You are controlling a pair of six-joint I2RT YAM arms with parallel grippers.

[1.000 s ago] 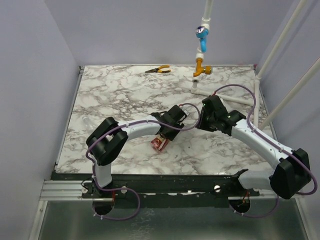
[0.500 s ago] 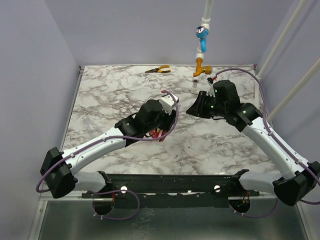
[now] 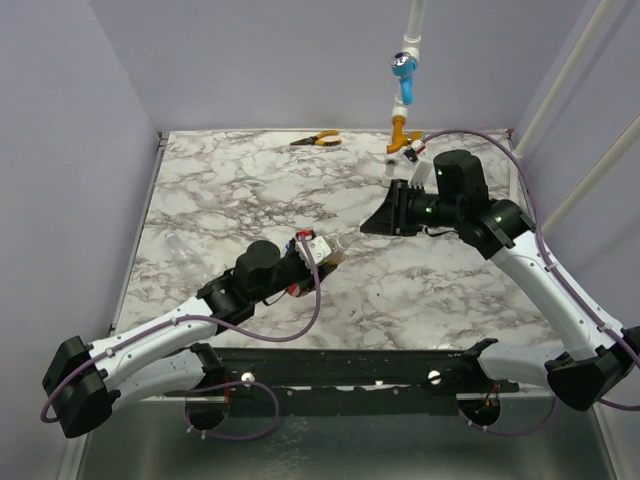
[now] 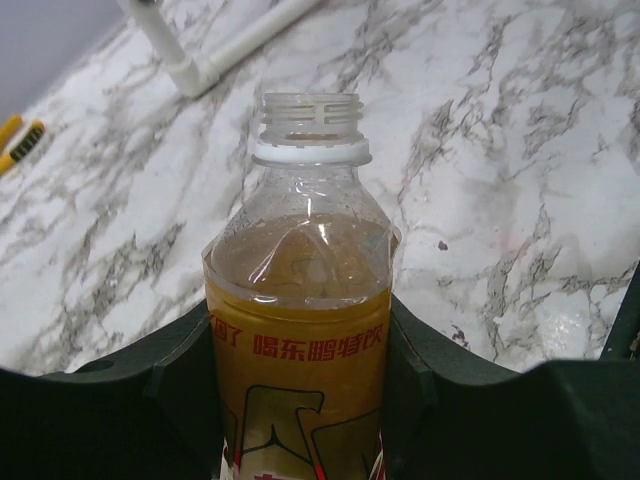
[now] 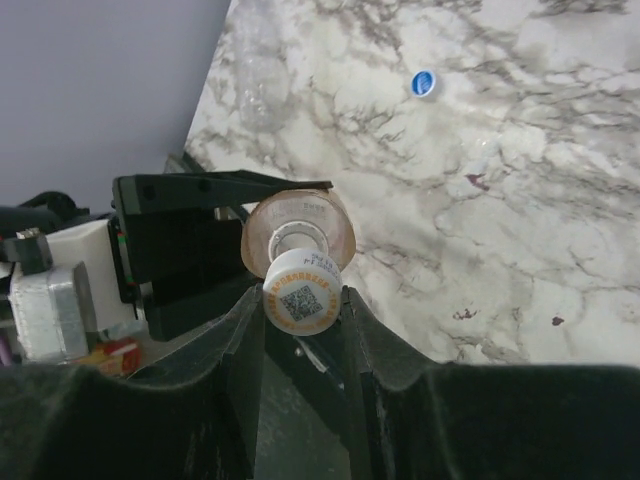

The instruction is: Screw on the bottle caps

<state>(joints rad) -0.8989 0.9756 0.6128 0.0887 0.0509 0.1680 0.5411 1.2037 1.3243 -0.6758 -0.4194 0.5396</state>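
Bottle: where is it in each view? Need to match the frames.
Top external: bottle about mid-frame.
Left wrist: bottle centre, neck up, uncapped.
Right wrist: bottle left of centre, end-on behind the white cap.
Shared landmark: marble tabletop.

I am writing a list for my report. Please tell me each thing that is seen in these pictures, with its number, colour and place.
bottle: 1, clear, amber liquid, red label, no cap, held in the left gripper.
white cap: 1, white with a code sticker, held in the right gripper just in front of the bottle's mouth.
blue cap: 1, bright blue, lying on the table.
pliers: 1, orange-yellow handles, at the far edge of the table.
valve: 1, light-blue handle, orange fitting below, on the far pipe.
pipes: several, white, far and right sides.
table: 1, white-grey marble pattern.
left gripper: 1, black, shut on the bottle.
right gripper: 1, black, shut on the white cap.
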